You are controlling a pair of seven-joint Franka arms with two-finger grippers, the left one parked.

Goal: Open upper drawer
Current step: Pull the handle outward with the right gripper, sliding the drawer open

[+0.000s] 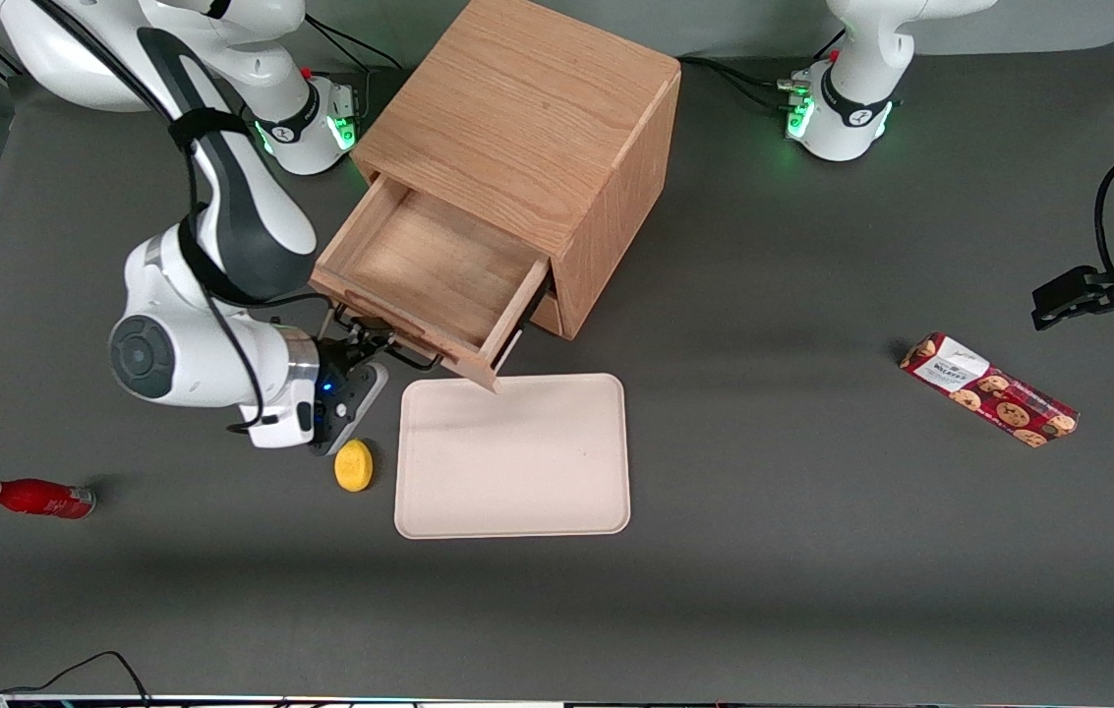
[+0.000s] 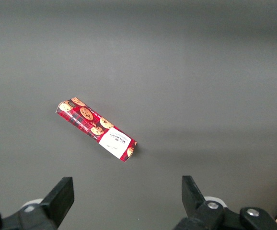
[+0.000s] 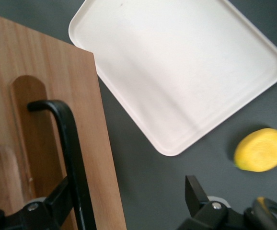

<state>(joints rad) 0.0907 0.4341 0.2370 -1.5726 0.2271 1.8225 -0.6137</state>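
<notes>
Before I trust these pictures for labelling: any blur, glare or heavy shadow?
Front view: sharp, even light, soft shadow beside the cabinet. Right wrist view: the upper drawer front and handle by the pincer look soft; the tray is washed out. Left wrist view: clear.

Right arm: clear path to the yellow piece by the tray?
Probably yes. The pincer, open at the upper drawer handle, is well above the table and to one side of the yellow piece, which lies uncovered beside the tray.

The gripper (image 1: pixel 367 346) is half hidden beneath the upper drawer (image 1: pixel 419 265) front, and whether its fingers touch the handle (image 3: pixel 69 158) cannot be told. The lower drawer is hidden under the upper one. The biscuit pack (image 1: pixel 987 388) print is too small to read.
</notes>
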